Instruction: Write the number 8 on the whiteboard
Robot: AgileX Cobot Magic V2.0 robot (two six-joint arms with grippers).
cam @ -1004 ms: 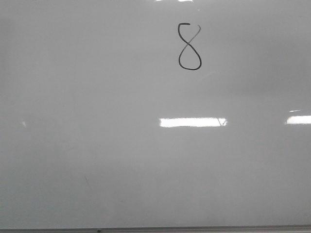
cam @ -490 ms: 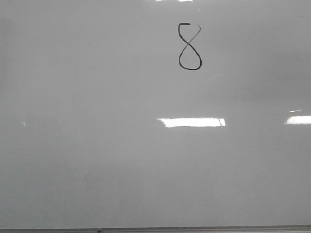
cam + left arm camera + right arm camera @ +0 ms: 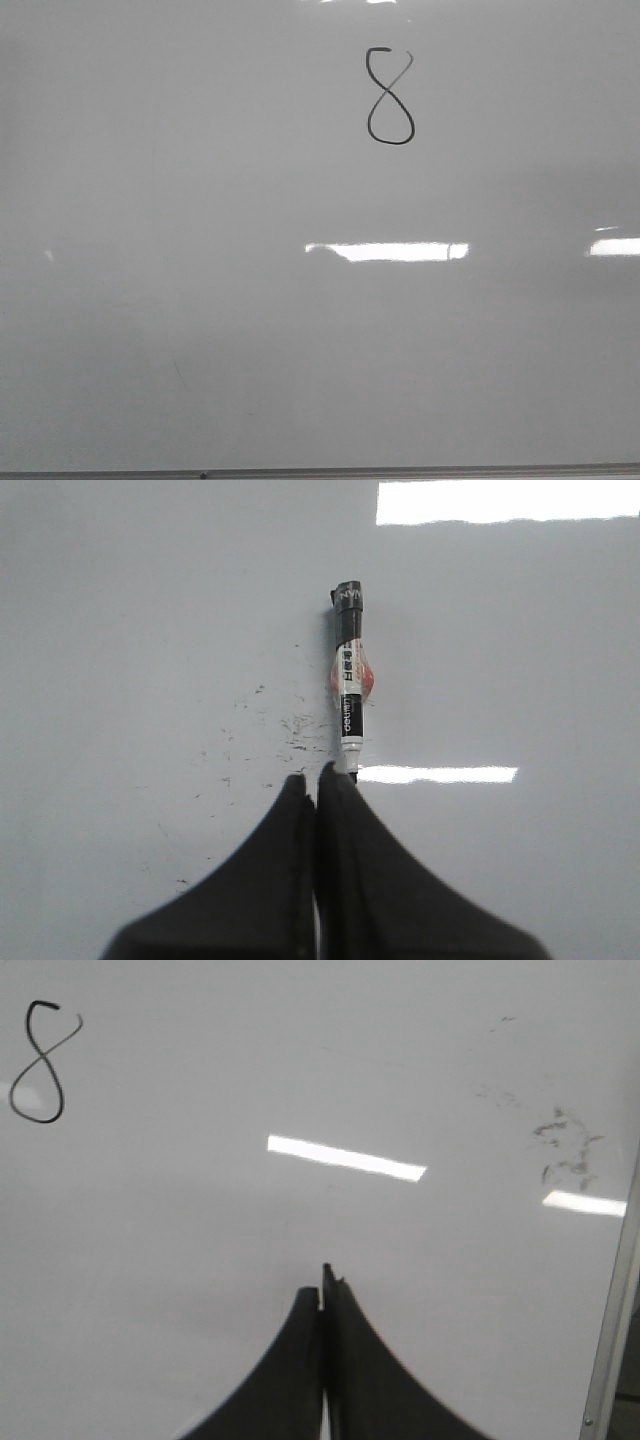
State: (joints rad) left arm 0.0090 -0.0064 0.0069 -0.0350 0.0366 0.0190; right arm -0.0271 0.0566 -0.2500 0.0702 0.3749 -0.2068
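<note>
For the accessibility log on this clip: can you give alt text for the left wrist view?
A black-and-white marker lies on the whiteboard just beyond the tips of the left gripper, whose dark fingers are pressed together with nothing between them. Faint ink specks sit beside the marker, and bright rectangular light reflections cross the glossy board.

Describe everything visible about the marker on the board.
The marker shows only in the left wrist view. It is slim, with a black cap end, a white label bearing dark print, then a black band and a white tip end. It lies flat on the whiteboard, its length pointing away from the left end effector, whose jaws are shut. The near end sits right at the fingertips; whether they touch it is unclear. Small dark smudges mark the board beside it.
</note>
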